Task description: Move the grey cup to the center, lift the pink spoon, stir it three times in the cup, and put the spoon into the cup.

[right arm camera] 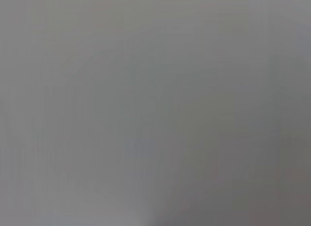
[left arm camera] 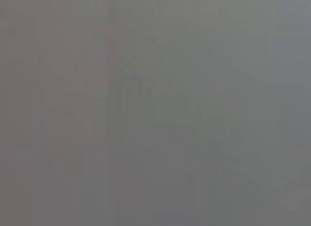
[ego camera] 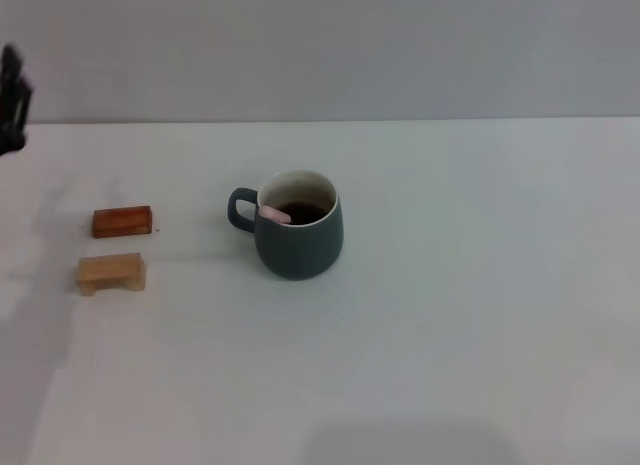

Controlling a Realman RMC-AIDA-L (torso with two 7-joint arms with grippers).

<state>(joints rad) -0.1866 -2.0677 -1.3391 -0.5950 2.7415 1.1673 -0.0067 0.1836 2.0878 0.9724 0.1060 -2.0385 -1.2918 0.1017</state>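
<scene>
The grey cup stands upright near the middle of the white table, its handle toward the left, with dark liquid inside. The pink spoon rests in the cup, its pale pink handle leaning on the rim at the handle side; its bowl is hidden in the liquid. My left gripper shows as a dark shape at the far left edge, well away from the cup. My right gripper is out of view. Both wrist views show only plain grey.
A reddish-brown block and a light wooden block lie on the table left of the cup. A grey wall rises behind the table's far edge.
</scene>
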